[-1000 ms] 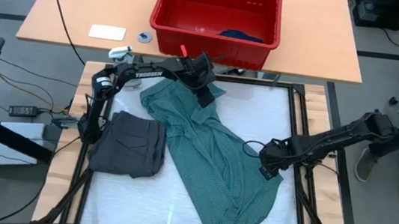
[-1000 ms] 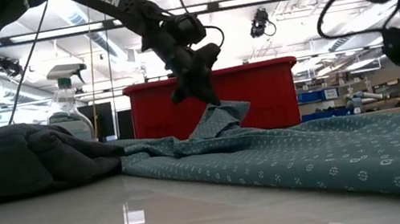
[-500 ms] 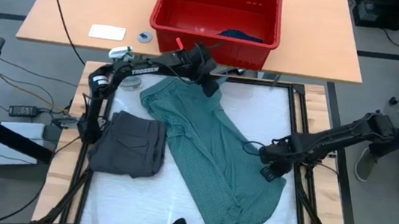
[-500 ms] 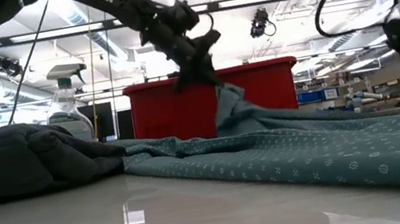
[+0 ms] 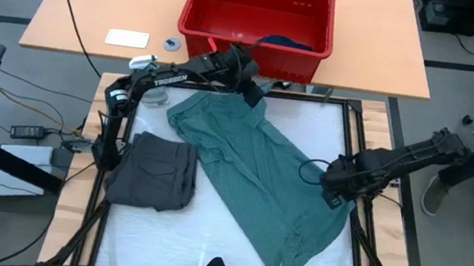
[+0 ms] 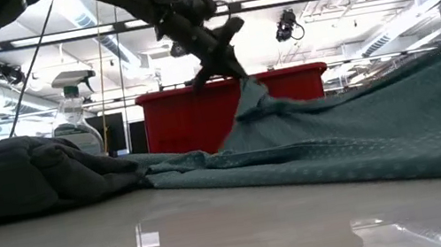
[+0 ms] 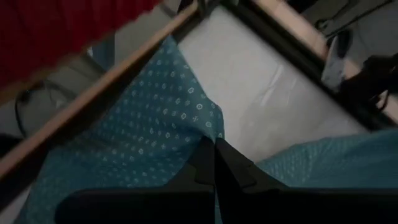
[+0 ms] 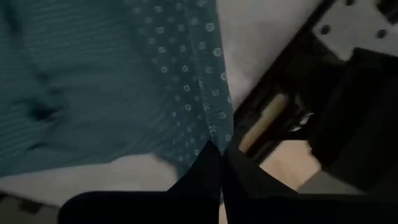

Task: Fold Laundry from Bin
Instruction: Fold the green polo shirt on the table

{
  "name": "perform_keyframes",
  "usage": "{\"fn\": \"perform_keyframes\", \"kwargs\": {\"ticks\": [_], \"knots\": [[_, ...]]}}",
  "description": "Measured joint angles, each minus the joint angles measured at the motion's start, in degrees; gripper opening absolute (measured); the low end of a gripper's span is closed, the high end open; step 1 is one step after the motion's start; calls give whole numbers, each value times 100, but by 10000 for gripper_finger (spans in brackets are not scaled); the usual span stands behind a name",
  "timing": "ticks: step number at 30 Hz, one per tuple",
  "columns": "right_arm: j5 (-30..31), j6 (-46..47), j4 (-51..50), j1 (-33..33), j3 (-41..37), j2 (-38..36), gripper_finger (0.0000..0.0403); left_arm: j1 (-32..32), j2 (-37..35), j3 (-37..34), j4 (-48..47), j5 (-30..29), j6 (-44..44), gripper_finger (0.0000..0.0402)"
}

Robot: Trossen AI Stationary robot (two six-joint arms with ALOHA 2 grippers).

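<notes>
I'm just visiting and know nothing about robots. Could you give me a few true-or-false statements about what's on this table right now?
1. Both grippers are shut on the teal-green dotted T-shirt. True: the left gripper pinches its far end near the bin, the right gripper its side edge.
2. The large red plastic bin is empty. False: a dark blue piece lies inside.
3. The folded dark grey garment lies beside the T-shirt. True.
4. The T-shirt is neatly folded. False: it is stretched out between the grippers.

The left arm [image 5: 172, 78] carries white lettering reading "TROSSEN".
</notes>
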Motion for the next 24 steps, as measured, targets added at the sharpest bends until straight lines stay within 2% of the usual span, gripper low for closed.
{"fn": "perform_keyframes", "kwargs": {"ticks": [3,7,10,14,21,24], "knots": [[-76,276,5,250,164,170,5,-61,-14,295,-167,-30,44,0],[-270,762,356,700,273,551,5,-156,-9,600,-1246,-292,306,0],[-127,1178,1314,1008,278,890,5,-278,-55,614,-2149,-539,451,0],[190,1555,2448,1249,278,1440,5,-622,-55,608,-3205,-1205,674,0],[289,1593,3961,1419,277,2632,5,-1229,-57,608,-3914,-1916,433,0],[203,1519,4526,1455,276,3043,5,-1416,-57,608,-4056,-1948,187,0]]}}
